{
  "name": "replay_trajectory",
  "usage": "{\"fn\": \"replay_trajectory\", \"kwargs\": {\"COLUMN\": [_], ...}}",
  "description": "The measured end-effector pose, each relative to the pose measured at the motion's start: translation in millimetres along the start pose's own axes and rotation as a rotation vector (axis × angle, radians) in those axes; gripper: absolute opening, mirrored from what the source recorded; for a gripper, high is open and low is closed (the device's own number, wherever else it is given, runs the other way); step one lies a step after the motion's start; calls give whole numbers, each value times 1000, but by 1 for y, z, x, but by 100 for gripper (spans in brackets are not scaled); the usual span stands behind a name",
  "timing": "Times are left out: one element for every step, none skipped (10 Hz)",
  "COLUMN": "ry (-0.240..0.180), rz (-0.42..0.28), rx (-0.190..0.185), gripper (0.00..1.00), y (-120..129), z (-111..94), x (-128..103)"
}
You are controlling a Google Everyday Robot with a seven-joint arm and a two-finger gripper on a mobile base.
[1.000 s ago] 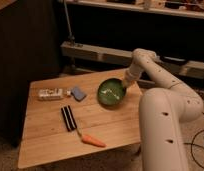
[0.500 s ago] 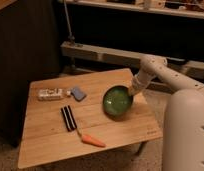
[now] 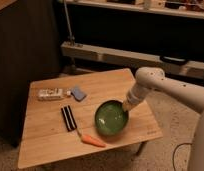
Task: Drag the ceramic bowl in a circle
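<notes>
Lower right of frame, on the desk (image 3: 45,142): ceramic bowl (image 3: 111,119) near the front edge, carrot (image 3: 91,141) just beside. Your pincer (image 3: 126,106) meets its upper-right rim; grip state, closed. Drag looks mid-circle; next, arc it clear of the carrot.

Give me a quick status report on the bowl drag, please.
Pincer at ceramic bowl's right rim. Bowl on table, front right. Carrot close at its front-left.
</notes>
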Motion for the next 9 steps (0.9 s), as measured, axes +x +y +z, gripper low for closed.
{"fn": "replay_trajectory", "kwargs": {"ry": [3,3,0,-6,-9,-11,-23,-29,-32], "rz": [-30,-55,-85,-94,-94,-93,-87,-75,-56], "rx": [-22,-39,-54,-63,-68,-67,-61,-51,-39], "gripper": [0,0,0,0,0,0,0,0,0], "y": [23,42,62,69,70,64,56,43,26], "z": [10,20,30,35,37,38,36,34,31], "x": [-9,-23,-44,-59,-71,-88,-109,-127,-141]}}
